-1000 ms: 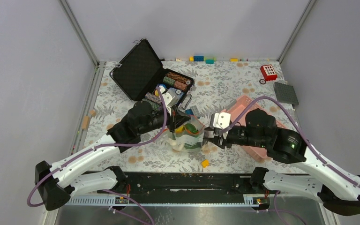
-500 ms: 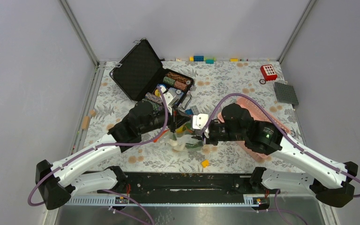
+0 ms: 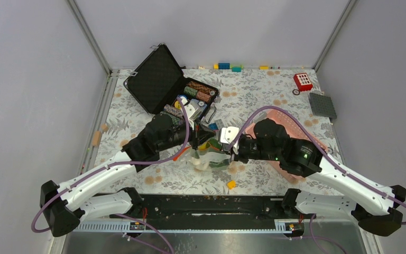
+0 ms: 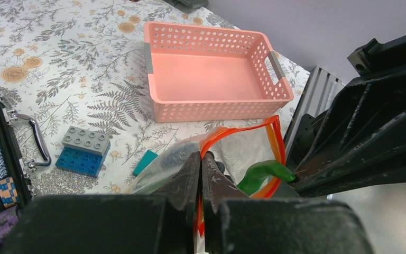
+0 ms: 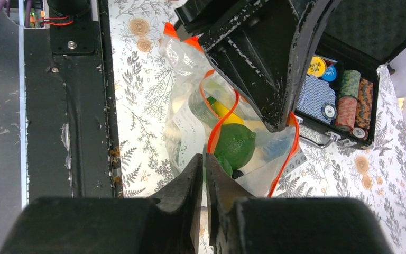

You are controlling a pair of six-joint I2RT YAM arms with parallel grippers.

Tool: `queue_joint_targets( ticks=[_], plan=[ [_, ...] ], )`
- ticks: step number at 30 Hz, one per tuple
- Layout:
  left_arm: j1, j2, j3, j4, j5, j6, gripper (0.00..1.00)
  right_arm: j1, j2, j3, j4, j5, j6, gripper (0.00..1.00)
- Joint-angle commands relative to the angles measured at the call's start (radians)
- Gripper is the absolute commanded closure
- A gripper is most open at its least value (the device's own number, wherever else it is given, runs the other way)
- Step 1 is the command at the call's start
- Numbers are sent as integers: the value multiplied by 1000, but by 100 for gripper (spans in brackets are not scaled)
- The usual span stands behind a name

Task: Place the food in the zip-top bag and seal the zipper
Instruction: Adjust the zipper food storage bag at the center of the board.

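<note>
- Left gripper [image 4: 201,161] clenched on the zipper [image 4: 278,136]; right gripper [image 5: 204,161] pinching the bag [image 5: 187,124] rim.
- Pull unevenly and the slick film could slip, spilling food [image 5: 236,144].

Arms [image 3: 100,174] white-shelled, black joints [image 3: 153,138] — purple cables [image 3: 275,108] trailing; gripper fingers [image 4: 182,180] black, scuffed, paint chipped.

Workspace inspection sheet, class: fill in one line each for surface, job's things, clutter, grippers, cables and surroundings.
Surface: floral tablecloth, lying flat.
Job's things: zip-top bag with mouth open; green piece and yellow piece inside; zipper unsealed.
Clutter: pink basket, empty; open chip case; building bricks; red toy; grey baseplate.
Grippers: left gripper and right gripper, jaws closed on the bag's mouth.
Cables: purple cables loop along both arms.
Surroundings: grey walls; nothing else seen.
</note>
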Motion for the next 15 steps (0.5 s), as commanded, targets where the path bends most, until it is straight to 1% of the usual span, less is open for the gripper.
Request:
queue_joint_targets(
  ticks=[1, 3, 4, 7, 15],
  plan=[
    [-4, -21, 26, 73, 25, -5, 100, 0, 7, 2, 35, 45, 21, 87],
    [-6, -21, 22, 78, 31, -2, 100, 0, 16, 5, 47, 54, 23, 87],
    [-5, -21, 21, 79, 33, -2, 100, 0, 21, 6, 53, 57, 26, 89],
    [-5, -23, 17, 79, 32, -1, 100, -1, 27, 11, 59, 73, 40, 100],
    [-8, -44, 2, 95, 58, 12, 100, -1, 12, -11, 84, 146, 76, 100]
  ],
)
